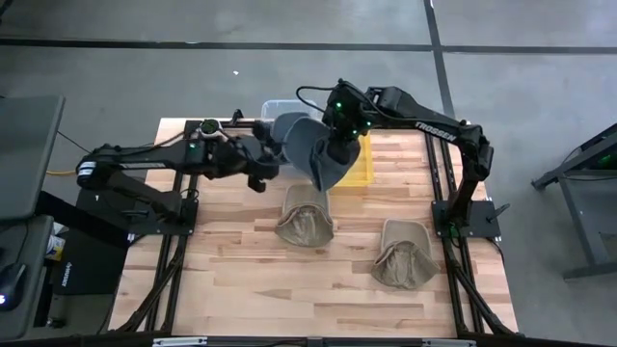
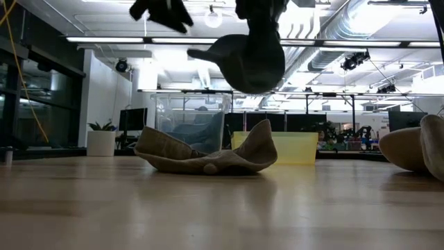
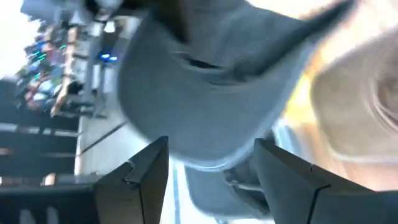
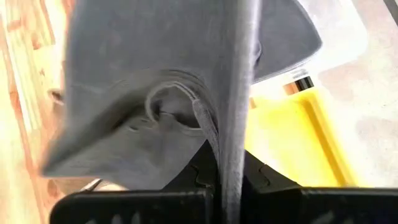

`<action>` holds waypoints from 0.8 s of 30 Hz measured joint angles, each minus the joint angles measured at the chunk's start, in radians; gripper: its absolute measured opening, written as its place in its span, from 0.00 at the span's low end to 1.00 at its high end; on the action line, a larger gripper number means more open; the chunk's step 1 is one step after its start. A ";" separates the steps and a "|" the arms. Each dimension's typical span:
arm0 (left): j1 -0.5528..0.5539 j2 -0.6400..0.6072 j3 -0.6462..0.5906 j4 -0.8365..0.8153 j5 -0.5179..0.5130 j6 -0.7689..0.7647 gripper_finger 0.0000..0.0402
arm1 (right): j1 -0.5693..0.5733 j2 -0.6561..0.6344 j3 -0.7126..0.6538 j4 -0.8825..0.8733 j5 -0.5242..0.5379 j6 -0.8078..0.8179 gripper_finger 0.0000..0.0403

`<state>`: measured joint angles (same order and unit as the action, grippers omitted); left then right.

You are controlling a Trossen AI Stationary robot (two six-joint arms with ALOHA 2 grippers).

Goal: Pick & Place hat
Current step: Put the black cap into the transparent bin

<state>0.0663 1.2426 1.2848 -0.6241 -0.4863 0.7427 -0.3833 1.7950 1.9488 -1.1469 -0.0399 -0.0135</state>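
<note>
Hanging above the rectangular yellow plastic tray [image 1: 359,166]: one grey fabric baseball cap [image 1: 313,149], its cloth pinched between the pressed-together fingers of the right gripper [image 1: 339,145]. Beside the hat, the left gripper [image 1: 273,157], fingers spread, empty. Nearby on the wooden table [image 1: 241,280]: two tan fabric hats [image 1: 306,216], clear plastic bin [image 1: 278,108].

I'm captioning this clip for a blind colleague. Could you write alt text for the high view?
Seen from above, the right gripper holds a grey hat in the air over the back of a wooden table, its jaws shut on the fabric, while the left gripper sits open beside it. Two tan hats lie on the table.
</note>
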 joint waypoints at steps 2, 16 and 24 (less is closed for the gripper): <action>0.020 -0.040 0.000 -0.036 -0.010 -0.049 0.53 | -0.004 0.000 0.000 0.001 0.000 -0.006 0.02; 0.159 -0.274 -0.001 -0.191 0.020 -0.418 0.52 | -0.048 0.000 0.000 0.116 -0.052 0.078 0.02; 0.192 -0.332 -0.110 -0.108 0.084 -0.514 0.52 | -0.075 0.000 0.000 0.268 -0.099 0.226 0.02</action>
<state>0.2584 0.9104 1.1743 -0.7318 -0.4023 0.2290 -0.4578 1.7950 1.9488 -0.8788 -0.1385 0.2129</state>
